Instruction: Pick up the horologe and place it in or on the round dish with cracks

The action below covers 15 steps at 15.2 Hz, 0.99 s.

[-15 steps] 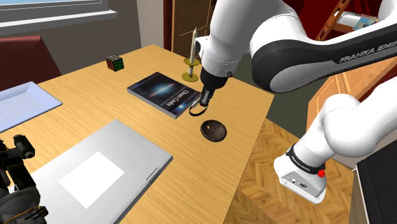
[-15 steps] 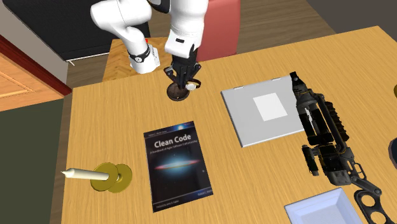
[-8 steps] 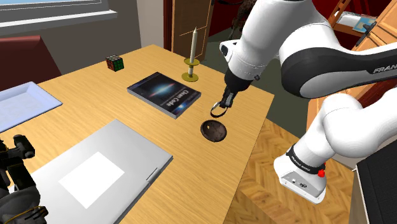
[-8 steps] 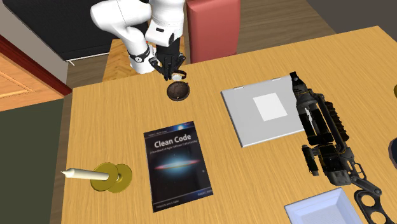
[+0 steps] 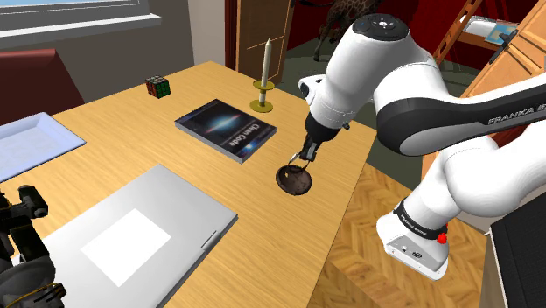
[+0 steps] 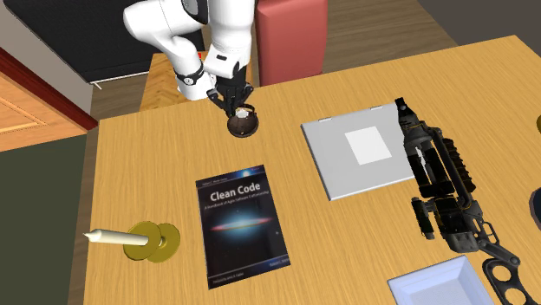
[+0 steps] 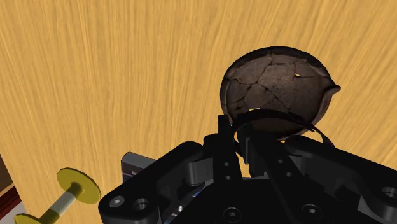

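Note:
The horologe is a small wristwatch (image 5: 297,160) with a black strap and a pale face (image 6: 244,111). It hangs from my gripper (image 5: 304,155), which is shut on it. The round cracked dish (image 5: 295,180) is a dark brown bowl on the wooden table, near the edge by the stand. The watch dangles just above the dish's rim on the side toward the arm. In the second exterior view the gripper (image 6: 238,104) stands over the dish (image 6: 244,126). In the wrist view the strap loop (image 7: 280,118) arcs over the cracked dish (image 7: 272,86) just beyond the gripper (image 7: 245,145).
A dark book (image 5: 226,128) lies beside the dish, with a candle in a brass holder (image 5: 262,87) behind it. A closed grey laptop (image 5: 131,232), a colour cube (image 5: 158,86), a white tray (image 5: 26,144) and a black rifle-like object (image 6: 442,182) share the table. The table edge (image 5: 350,197) runs close to the dish.
My gripper has carried the watch from the book's edge toward the shoulder view's right, past the dish, then come down and back to hang just above the dish.

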Each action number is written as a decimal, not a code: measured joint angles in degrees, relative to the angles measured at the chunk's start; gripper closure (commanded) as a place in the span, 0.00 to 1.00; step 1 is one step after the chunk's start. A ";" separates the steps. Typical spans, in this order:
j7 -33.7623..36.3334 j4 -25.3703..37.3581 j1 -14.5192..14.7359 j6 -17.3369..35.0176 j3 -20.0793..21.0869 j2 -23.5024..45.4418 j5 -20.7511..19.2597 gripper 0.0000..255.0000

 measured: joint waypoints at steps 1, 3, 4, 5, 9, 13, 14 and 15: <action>0.30 -0.48 -0.11 0.92 0.23 0.47 -0.12 1.00; 0.87 -1.30 -0.36 2.63 0.65 1.41 -0.40 1.00; 1.11 -2.01 -0.37 3.49 0.80 1.59 -0.45 1.00; 1.45 -2.42 -0.51 4.37 1.05 2.09 -0.60 1.00; 2.17 -3.27 -0.90 6.41 1.58 3.33 -1.04 1.00; 2.24 -3.33 -0.94 6.61 1.63 3.44 -1.09 0.00; 2.25 -3.34 -0.94 6.62 1.63 3.45 -1.09 0.00; 2.25 -3.34 -0.95 6.62 1.63 3.45 -1.09 0.00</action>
